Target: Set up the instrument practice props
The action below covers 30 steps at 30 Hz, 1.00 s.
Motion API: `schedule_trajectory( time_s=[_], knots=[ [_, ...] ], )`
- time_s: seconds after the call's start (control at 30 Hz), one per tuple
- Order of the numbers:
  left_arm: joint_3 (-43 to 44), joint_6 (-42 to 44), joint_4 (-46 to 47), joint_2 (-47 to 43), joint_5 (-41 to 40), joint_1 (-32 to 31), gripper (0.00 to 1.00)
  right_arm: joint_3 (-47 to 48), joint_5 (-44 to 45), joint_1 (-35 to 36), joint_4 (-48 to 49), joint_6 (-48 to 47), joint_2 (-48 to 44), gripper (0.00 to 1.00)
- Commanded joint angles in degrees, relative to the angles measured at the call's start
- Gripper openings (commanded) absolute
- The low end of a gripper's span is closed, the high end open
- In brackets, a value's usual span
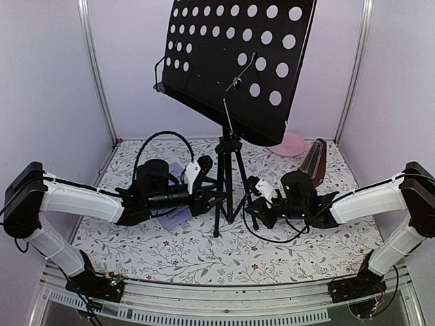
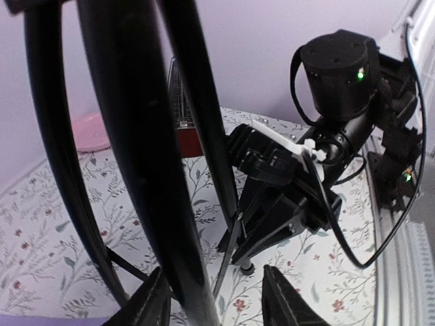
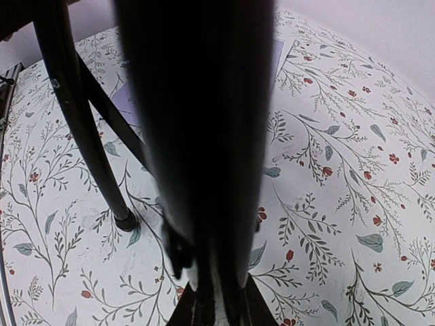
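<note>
Music stand (image 1: 234,64) at centre, taken as my landmark: its perforated desk sits tilted above the tripod legs (image 1: 229,178). Right gripper (image 3: 219,309), on the stand's right, has its jaws pinched onto one leg tube. Left gripper (image 2: 217,305), on the stand's left, has its jaws spread to either side of another leg, with a gap showing on one side. Sheet-music pages (image 1: 173,216) lie flat left of the stand, partly under my left arm. Metronome (image 1: 314,163) stands behind and to the stand's right, near a pink plate (image 1: 291,144).

I judge the step in hand to be steadying or squaring the tripod. To do it well I would hold the right pinch firm and centre the left jaws on their leg before closing. I would then move both arms together and slowly, since the tilted, top-heavy-looking desk could tip the stand.
</note>
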Motion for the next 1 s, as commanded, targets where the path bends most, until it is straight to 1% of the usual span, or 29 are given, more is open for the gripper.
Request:
schedule_trajectory(
  time_s=[0.0, 0.13, 0.2, 0.23, 0.4, 0.5, 0.8, 0.97],
  knots=[
    [2.47, -1.54, -1.21, 1.87, -2.44, -1.03, 0.38, -0.43, 2.37, -0.54, -8.18, 3.22, 2.10, 0.00],
    [1.43, -0.86, -4.40, -1.16, -5.41, -0.62, 0.13, -0.98, 3.86, -0.78, -9.56, 3.43, 1.04, 0.00],
    [1.20, -0.14, -7.35, -3.04, -6.33, -0.23, 0.03, -1.35, 3.53, -1.52, -9.93, 3.96, 0.08, 0.00],
    [1.23, 0.35, -9.17, -3.94, -7.21, -0.13, 0.00, -1.75, 3.04, -2.02, -10.01, 4.28, -0.49, 0.00],
    [0.13, 2.08, -16.40, -9.04, -11.07, 0.10, 0.00, -2.04, 2.84, -2.38, -11.77, 6.32, -2.23, 0.00],
    [-0.19, 2.16, -20.65, -11.36, -12.64, 0.04, 0.00, -2.14, 1.75, -2.22, -13.73, 9.27, -2.33, 0.00],
    [-3.21, -0.11, -27.65, -17.68, -13.23, -0.07, 0.00, -6.44, -0.22, -1.72, -17.46, 17.69, -7.83, 0.00],
    [-4.70, -1.78, -30.84, -19.85, -13.25, -0.03, 0.00, -7.24, -1.14, -0.99, -20.90, 21.37, -9.23, 0.00]
  ],
)
